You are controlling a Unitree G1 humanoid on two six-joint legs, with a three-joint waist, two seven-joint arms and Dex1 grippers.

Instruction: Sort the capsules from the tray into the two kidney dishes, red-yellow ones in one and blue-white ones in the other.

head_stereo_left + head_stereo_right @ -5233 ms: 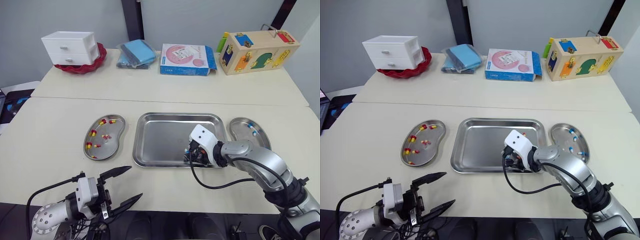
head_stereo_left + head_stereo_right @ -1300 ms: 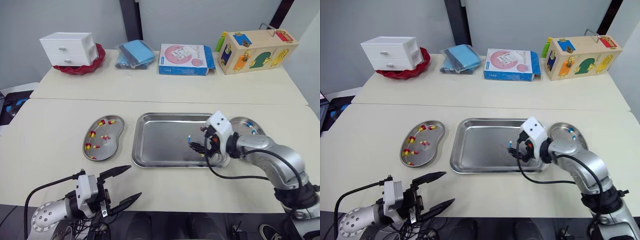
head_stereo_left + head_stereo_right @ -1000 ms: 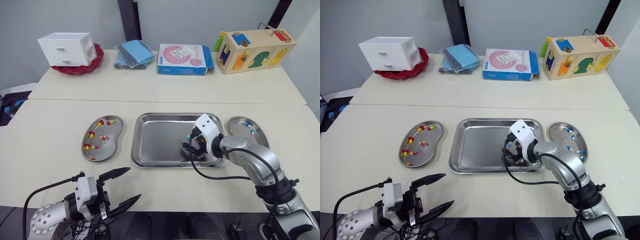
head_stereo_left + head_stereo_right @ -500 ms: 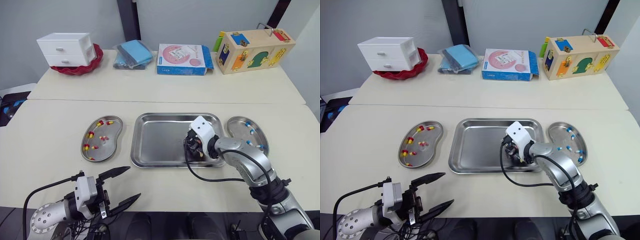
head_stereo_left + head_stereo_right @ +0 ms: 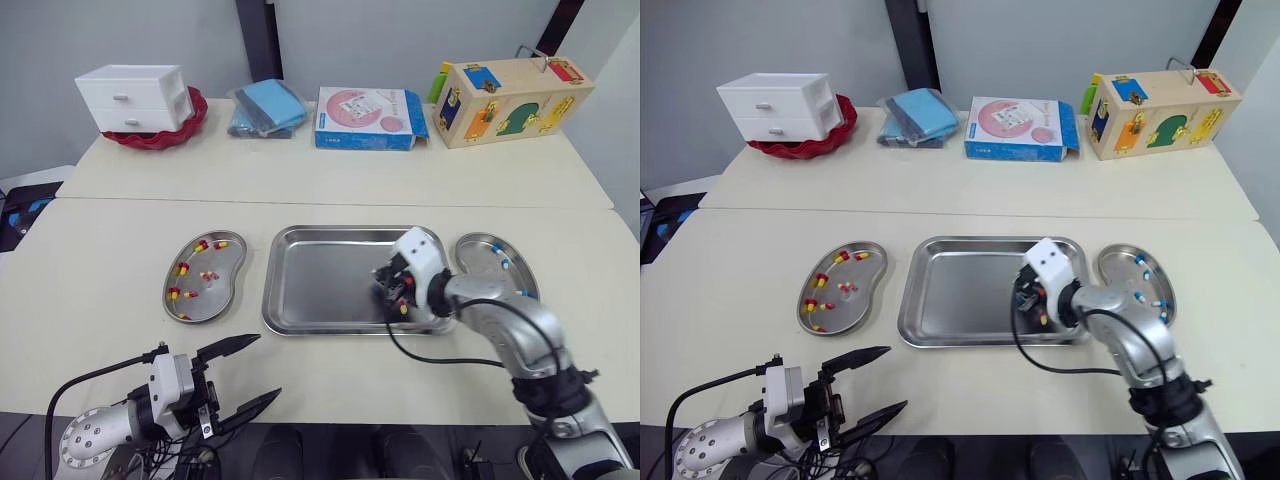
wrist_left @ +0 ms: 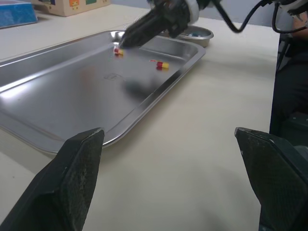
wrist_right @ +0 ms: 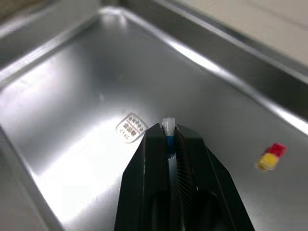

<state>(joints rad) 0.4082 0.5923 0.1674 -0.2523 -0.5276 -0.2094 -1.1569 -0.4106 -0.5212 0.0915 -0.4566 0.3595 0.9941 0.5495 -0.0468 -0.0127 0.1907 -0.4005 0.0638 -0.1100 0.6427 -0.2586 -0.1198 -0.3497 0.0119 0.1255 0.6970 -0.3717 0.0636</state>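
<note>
Blue-white capsule: pinched between the closed fingertips of the right gripper, low over the right part of the tray; whether it touches the tray floor cannot be told.

Red-yellow capsule: loose on the tray floor, just beside the right gripper.

Left kidney dish: left of the tray, holding several red-yellow capsules.

Right kidney dish: right of the tray, holding a few blue-white capsules.

Left gripper: fingers spread wide and empty, at the near edge of the table, one fingertip close to the tray's near-left corner.

Far side of the table, left to right: white drawer unit on a red bowl, blue pouch, blue-and-pink box, wooden activity box.
</note>
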